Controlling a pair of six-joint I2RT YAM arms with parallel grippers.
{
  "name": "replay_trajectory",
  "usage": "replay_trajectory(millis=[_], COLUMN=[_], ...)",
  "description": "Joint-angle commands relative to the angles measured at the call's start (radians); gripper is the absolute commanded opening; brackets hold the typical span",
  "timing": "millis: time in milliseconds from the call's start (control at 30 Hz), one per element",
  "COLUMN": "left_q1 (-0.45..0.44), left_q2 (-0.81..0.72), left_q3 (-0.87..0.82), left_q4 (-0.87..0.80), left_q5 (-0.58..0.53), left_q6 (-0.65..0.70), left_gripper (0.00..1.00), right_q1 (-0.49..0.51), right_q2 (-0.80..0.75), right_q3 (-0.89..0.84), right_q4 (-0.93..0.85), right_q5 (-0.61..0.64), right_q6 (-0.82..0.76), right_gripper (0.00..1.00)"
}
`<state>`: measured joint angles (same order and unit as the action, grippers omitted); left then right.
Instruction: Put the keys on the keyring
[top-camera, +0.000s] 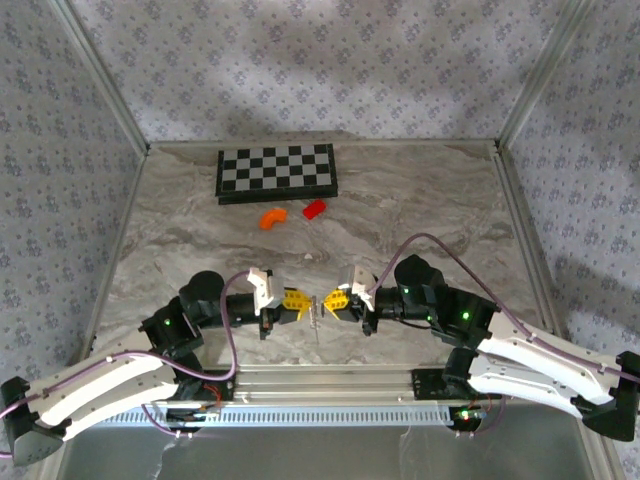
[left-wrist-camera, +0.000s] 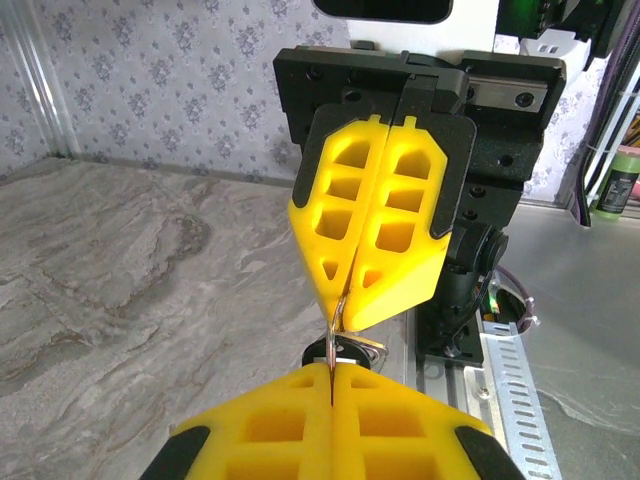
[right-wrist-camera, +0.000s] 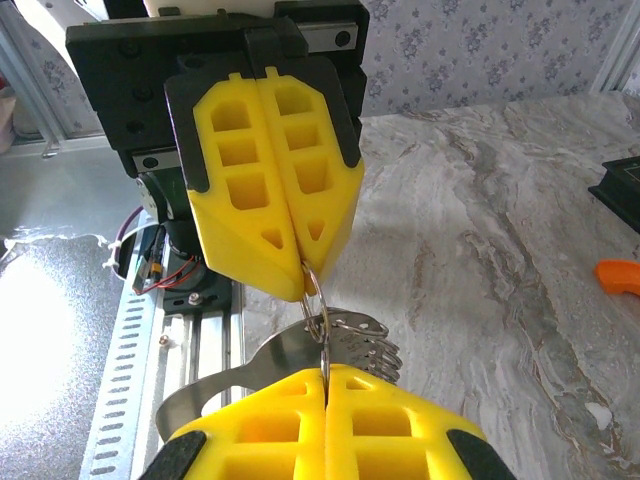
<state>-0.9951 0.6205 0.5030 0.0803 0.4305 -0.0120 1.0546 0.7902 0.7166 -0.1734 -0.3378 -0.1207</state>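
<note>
Both grippers meet tip to tip high over the table's near edge. My left gripper (top-camera: 306, 303) (left-wrist-camera: 332, 372) and my right gripper (top-camera: 326, 303) (right-wrist-camera: 325, 370) are each shut on an opposite side of the keyring (top-camera: 316, 311) (left-wrist-camera: 338, 322) (right-wrist-camera: 316, 305), a thin silvery loop held edge-on between them. In the right wrist view the keys (right-wrist-camera: 368, 345) form a fanned silvery toothed bunch right under the loop, beside a curved steel tab (right-wrist-camera: 225, 385). From the left wrist a dark piece with a pale centre (left-wrist-camera: 352, 354) sits below the ring. I cannot tell whether the keys are threaded on.
A checkerboard (top-camera: 277, 172) lies at the back of the marble table. In front of it are a curved orange piece (top-camera: 272, 217) (right-wrist-camera: 620, 275) and a red block (top-camera: 315, 208). An aluminium rail (top-camera: 330, 380) runs along the near edge under the grippers.
</note>
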Motion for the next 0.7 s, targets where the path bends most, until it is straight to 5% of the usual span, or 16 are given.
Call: replay_trajectory(millis=[0, 667], left_q1=[-0.007, -0.008], left_q2=[-0.018, -0.018], left_q3=[0.026, 0.022], left_q4=[0.041, 0.046], left_q5=[0.003, 0.006], left_q6=[0.007, 0.007], left_gripper=[0.00, 0.00], right_q1=[0.001, 0.000], right_q2=[0.000, 0.017], right_q3=[0.041, 0.044], right_q4=[-0.015, 0.000], right_q5=[-0.022, -0.041], right_q6=[0.013, 0.028], right_gripper=[0.00, 0.00])
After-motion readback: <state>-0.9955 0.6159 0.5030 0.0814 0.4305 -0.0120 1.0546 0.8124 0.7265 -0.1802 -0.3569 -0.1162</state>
